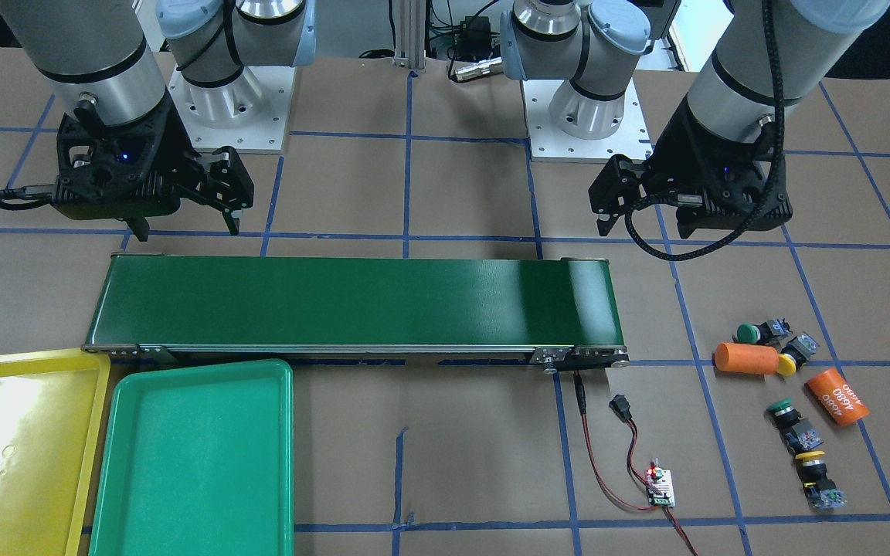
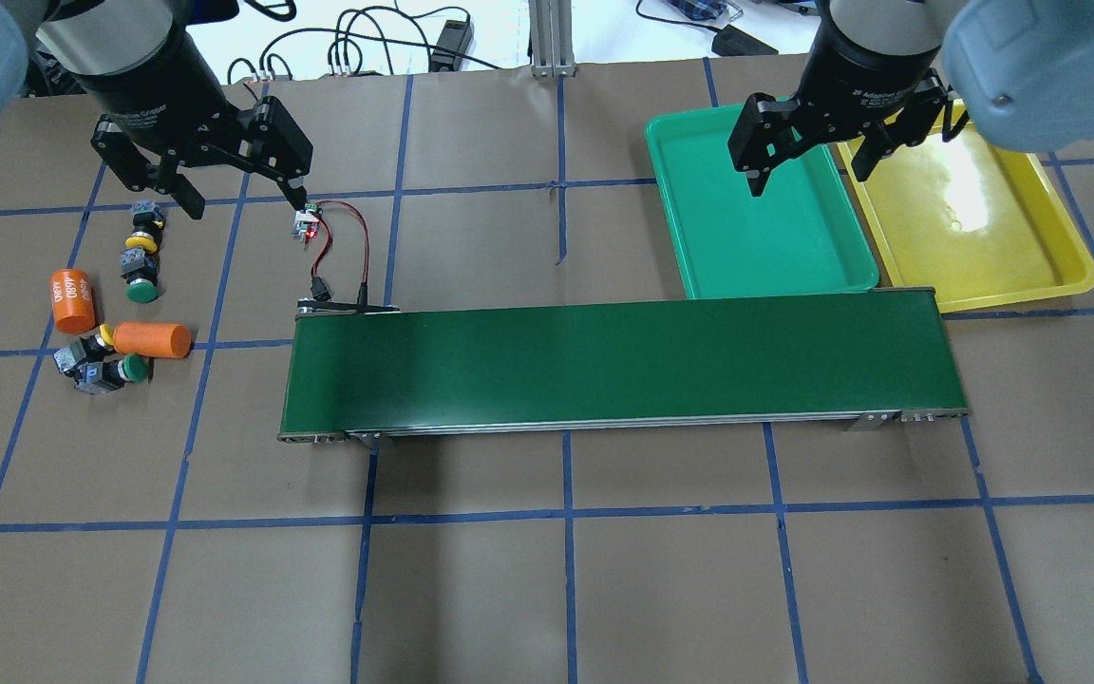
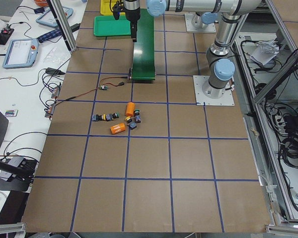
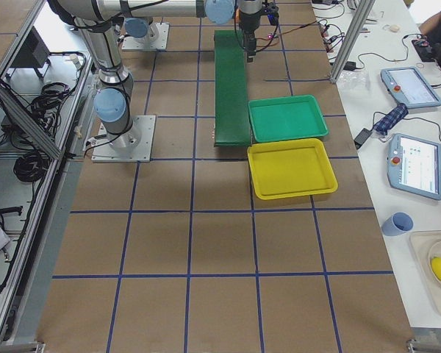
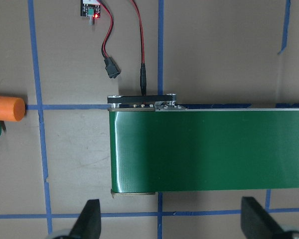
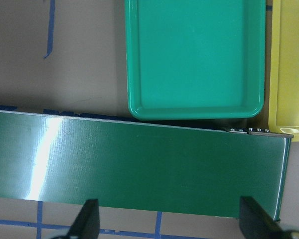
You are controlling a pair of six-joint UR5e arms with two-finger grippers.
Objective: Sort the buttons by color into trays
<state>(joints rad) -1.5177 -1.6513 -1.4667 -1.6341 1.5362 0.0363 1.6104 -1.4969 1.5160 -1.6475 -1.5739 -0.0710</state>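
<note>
Four buttons lie at the left end of the table. A green-capped button (image 2: 139, 291) and a yellow-capped button (image 2: 141, 243) lie in a line. Another yellow-capped one (image 2: 106, 334) and a green-capped one (image 2: 133, 369) lie beside an orange cylinder. The green tray (image 2: 756, 228) and the yellow tray (image 2: 984, 228) sit side by side beyond the belt's right end, both bare. My left gripper (image 2: 248, 204) hangs open and holds nothing, just right of the buttons. My right gripper (image 2: 807, 179) hangs open over the green tray.
A long dark-green conveyor belt (image 2: 613, 366) spans the middle of the table. Two orange cylinders (image 2: 153, 339) (image 2: 72, 299) lie among the buttons. A small controller board (image 2: 305, 223) with red and black wires lies by the belt's left end.
</note>
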